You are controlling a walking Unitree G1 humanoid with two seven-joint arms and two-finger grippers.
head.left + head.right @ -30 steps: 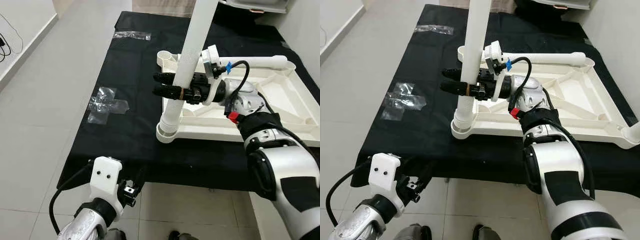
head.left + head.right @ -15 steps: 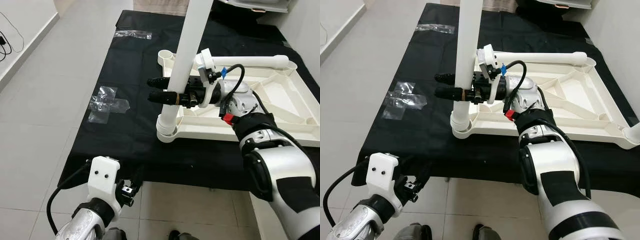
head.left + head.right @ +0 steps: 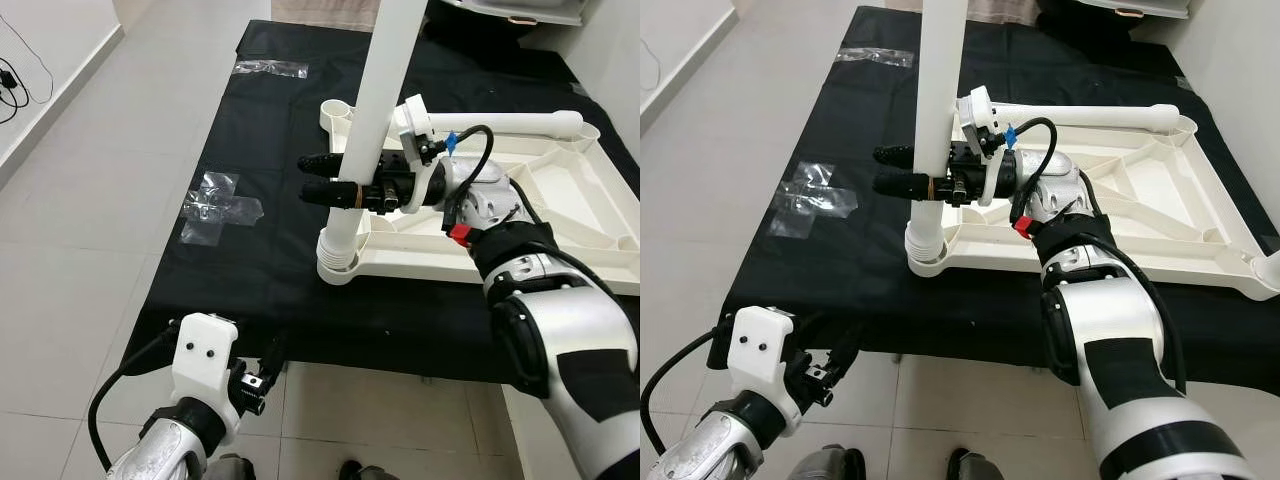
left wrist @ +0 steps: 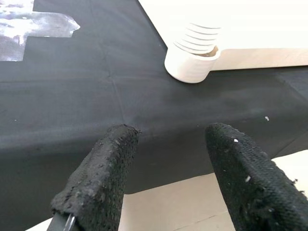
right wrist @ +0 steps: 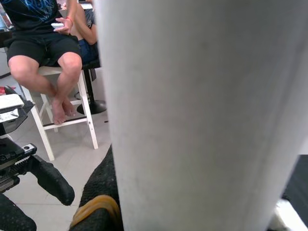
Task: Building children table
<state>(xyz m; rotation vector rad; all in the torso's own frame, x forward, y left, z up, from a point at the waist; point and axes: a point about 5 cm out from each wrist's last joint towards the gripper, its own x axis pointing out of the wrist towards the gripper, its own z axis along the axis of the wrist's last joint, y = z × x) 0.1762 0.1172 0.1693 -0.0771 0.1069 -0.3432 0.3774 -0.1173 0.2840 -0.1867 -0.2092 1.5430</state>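
left eye view: right claw (image 3: 322, 178) pinches the white table leg (image 3: 375, 120), which stands nearly upright with its ribbed foot in the near corner socket (image 3: 341, 268) of the upturned tabletop (image 3: 560, 200) on the black bench (image 3: 250, 150). another leg (image 3: 510, 123) lies along the tabletop's far edge, so i'd judge at least one leg is still to fit. left wrist view: left claw (image 4: 168, 168) hangs spread and empty near the bench edge, facing the socket. right wrist view: the leg up close, a seated person (image 5: 43, 53) behind.
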